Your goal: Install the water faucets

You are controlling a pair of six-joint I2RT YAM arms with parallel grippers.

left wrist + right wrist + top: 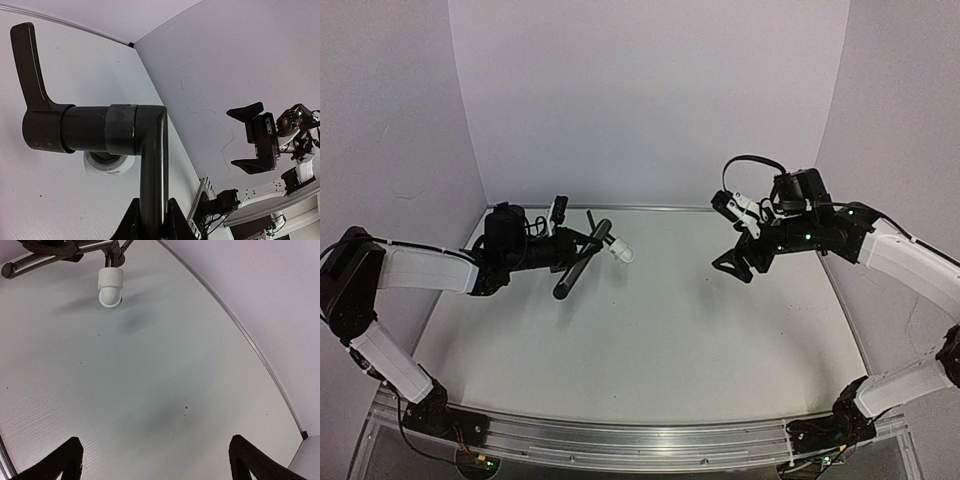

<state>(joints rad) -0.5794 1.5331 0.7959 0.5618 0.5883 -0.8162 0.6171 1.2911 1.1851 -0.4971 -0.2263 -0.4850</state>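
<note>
The left gripper (pixel 578 244) is clamped on the black L-shaped pipe (pixel 575 272), holding it over the far left part of the table (pixel 660 350). In the left wrist view its fingers (pixel 131 222) pinch the pipe's straight leg, with the bent end beyond them. The white fitting (pixel 620 252) sits against the pipe's right side; whether the two are joined cannot be told. The right gripper (pixel 733 262) hangs over the far right, jaws spread wide, grasping nothing
</note>
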